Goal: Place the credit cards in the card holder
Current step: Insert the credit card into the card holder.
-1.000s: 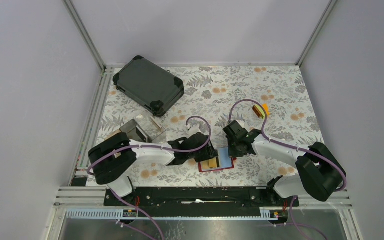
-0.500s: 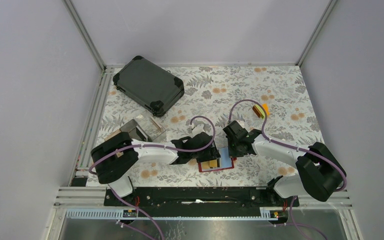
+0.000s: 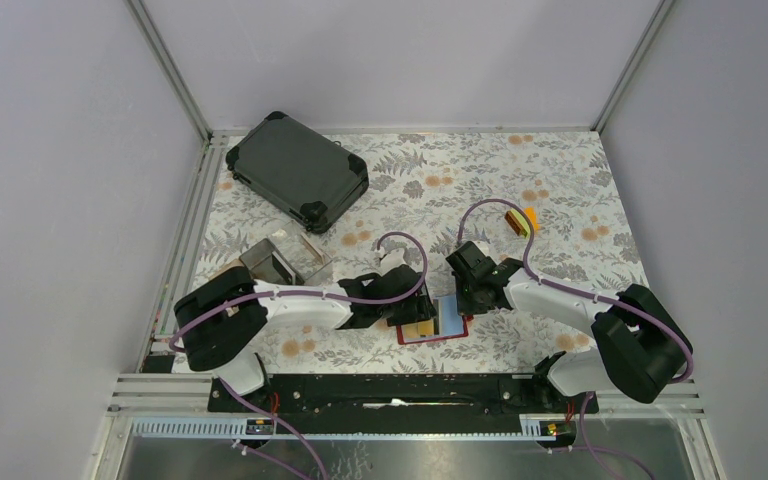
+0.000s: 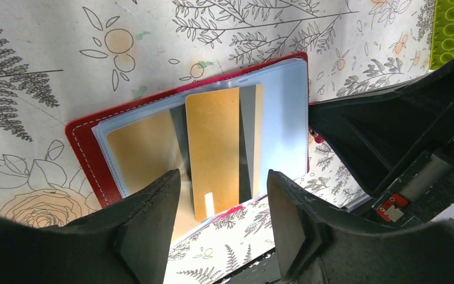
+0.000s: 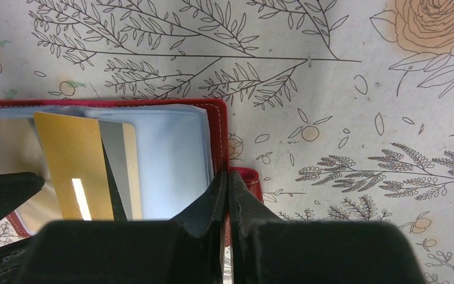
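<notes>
The red card holder (image 4: 88, 155) lies open near the table's front edge (image 3: 435, 341), its clear sleeves facing up. One gold credit card (image 4: 214, 148) lies on the sleeves with its near end just inside the holder's rim. A grey card (image 4: 249, 142) is beside it and another gold one (image 4: 142, 148) sits inside a sleeve. My left gripper (image 4: 221, 184) is open, its fingers either side of the gold card's near end without touching it. My right gripper (image 5: 228, 180) is shut on the holder's red edge (image 5: 220, 127) by the snap tab.
A large dark hard-shell case (image 3: 298, 170) lies at the back left. A clear compartmented box (image 3: 285, 262) stands behind my left arm. Small yellow and orange blocks (image 3: 520, 220) lie at the right, and a green block (image 4: 452, 29) shows at the left wrist view's corner.
My left gripper's jaws have spread wider around the gold card, and the arm shifted slightly. The right gripper and the holder have stayed put.
</notes>
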Robot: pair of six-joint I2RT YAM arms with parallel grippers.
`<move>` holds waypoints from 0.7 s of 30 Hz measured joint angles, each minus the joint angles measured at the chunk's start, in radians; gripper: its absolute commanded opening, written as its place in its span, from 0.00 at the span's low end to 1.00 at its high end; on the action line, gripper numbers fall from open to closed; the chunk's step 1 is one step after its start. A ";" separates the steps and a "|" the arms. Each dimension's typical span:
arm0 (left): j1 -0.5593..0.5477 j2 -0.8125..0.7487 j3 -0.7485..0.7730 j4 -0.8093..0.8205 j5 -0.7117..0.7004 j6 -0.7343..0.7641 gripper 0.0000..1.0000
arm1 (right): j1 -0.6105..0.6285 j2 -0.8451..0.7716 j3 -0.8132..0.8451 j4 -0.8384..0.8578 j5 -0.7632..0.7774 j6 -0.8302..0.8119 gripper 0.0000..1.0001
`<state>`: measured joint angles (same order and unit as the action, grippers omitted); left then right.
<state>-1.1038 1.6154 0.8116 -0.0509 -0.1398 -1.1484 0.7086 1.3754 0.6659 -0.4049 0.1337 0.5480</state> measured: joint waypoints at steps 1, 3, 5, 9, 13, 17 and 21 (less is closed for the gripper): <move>0.000 0.000 0.000 -0.001 0.000 0.000 0.56 | 0.000 0.000 0.000 0.000 0.000 0.000 0.00; -0.001 0.000 0.000 -0.005 0.004 0.000 0.55 | 0.000 0.000 0.000 0.000 0.000 0.000 0.00; -0.002 0.000 0.000 -0.008 0.011 0.000 0.54 | 0.000 0.000 0.000 0.000 0.000 0.000 0.00; -0.003 0.000 0.000 -0.015 0.029 0.000 0.52 | 0.000 0.000 0.000 0.000 0.000 0.000 0.00; -0.004 0.002 0.000 -0.014 0.042 0.002 0.50 | 0.000 0.000 0.000 0.000 0.001 0.000 0.00; -0.004 0.018 0.005 0.000 0.066 0.012 0.47 | 0.000 0.000 0.000 0.000 0.003 0.000 0.00; -0.005 0.042 0.020 0.018 0.088 0.019 0.46 | 0.000 -0.001 -0.002 0.002 0.003 0.000 0.00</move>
<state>-1.1084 1.6577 0.8318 -0.0330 -0.0517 -1.1294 0.7086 1.3743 0.6643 -0.4030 0.1371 0.5480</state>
